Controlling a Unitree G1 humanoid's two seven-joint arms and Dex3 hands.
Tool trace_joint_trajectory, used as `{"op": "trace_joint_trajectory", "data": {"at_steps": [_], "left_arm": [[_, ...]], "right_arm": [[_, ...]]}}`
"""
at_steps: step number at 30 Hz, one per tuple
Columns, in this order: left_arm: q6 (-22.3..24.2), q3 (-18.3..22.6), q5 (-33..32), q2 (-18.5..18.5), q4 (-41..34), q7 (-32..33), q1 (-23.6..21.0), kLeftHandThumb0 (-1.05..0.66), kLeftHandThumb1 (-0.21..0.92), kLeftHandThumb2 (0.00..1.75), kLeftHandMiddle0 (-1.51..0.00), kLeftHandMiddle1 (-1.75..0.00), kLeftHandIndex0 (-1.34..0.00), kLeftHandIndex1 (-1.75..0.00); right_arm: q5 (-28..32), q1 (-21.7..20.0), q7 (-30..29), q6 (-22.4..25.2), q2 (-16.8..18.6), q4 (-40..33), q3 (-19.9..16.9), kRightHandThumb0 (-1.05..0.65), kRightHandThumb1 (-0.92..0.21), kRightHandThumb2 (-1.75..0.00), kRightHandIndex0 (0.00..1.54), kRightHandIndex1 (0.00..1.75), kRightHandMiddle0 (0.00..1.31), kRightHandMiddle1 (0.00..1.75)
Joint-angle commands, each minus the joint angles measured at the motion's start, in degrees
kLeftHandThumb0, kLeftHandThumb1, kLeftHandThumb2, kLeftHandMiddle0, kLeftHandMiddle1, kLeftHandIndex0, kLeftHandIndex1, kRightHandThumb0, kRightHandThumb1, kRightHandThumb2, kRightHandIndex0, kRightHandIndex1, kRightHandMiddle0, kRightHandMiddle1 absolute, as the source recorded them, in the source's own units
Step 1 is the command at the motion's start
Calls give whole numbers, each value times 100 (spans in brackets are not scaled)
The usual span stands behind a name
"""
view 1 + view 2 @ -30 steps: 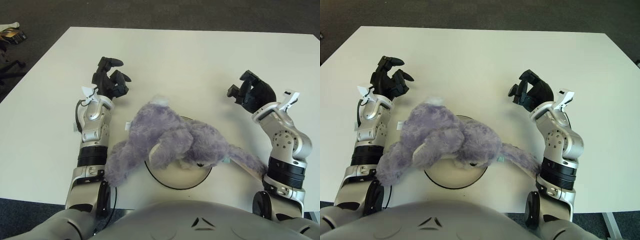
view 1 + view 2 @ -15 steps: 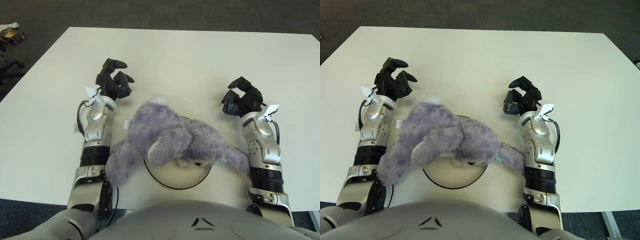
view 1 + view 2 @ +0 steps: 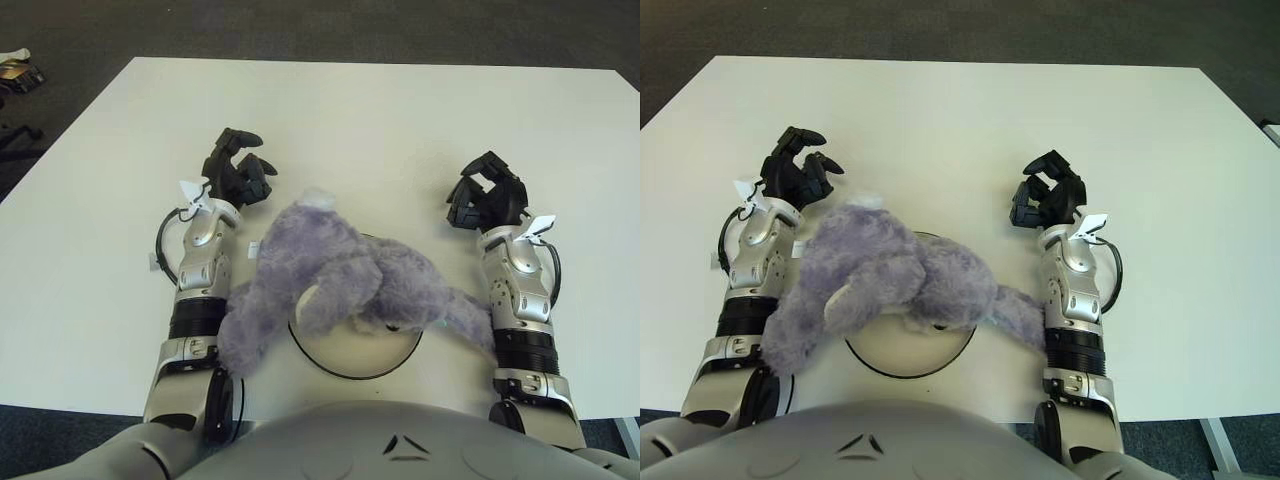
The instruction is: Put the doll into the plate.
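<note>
The doll (image 3: 345,282) sprawls across the plate (image 3: 352,358), limbs overhanging its rim, between my forearms and nearer me than either hand. My left hand (image 3: 238,172) and right hand (image 3: 487,197) hang loosely curled, gripping nothing, apart from it, since placement looks complete.

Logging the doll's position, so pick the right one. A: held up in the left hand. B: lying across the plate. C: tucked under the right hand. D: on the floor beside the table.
B: the doll lies across the plate, and neither hand holds it.
</note>
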Motion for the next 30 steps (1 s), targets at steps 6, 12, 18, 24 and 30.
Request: {"op": "trace_joint_trajectory", "data": {"at_steps": [6,12,18,24,30], "left_arm": [[46,-13,53,-71,-17,111,31,-2,27,140,-69,-175,-37,-175],[52,-20,110,-87,6,183,39,-2,29,138,-68,-175,-36,-175],[93,-1,187,-90,99,260,15,-2,30,137,-68,-174,-35,-175],[76,-9,212,-107,170,283,0,-1,30,136,-60,-174,-43,-175],[60,-26,265,-105,233,253,-1,-1,30,135,-52,-175,-50,-175]], "right_arm": [[-113,73,-17,55,86,529,60,-1,-4,-160,81,175,66,162],[-341,-3,-83,199,-53,737,124,-1,-4,-161,80,175,65,165],[-708,-82,-252,436,-225,963,243,-1,-5,-159,80,175,65,163],[-939,-92,-353,552,-301,1065,354,-1,-4,-157,79,175,70,156],[-1149,-52,-519,620,-328,1065,450,-1,-4,-158,79,175,72,155]]}}
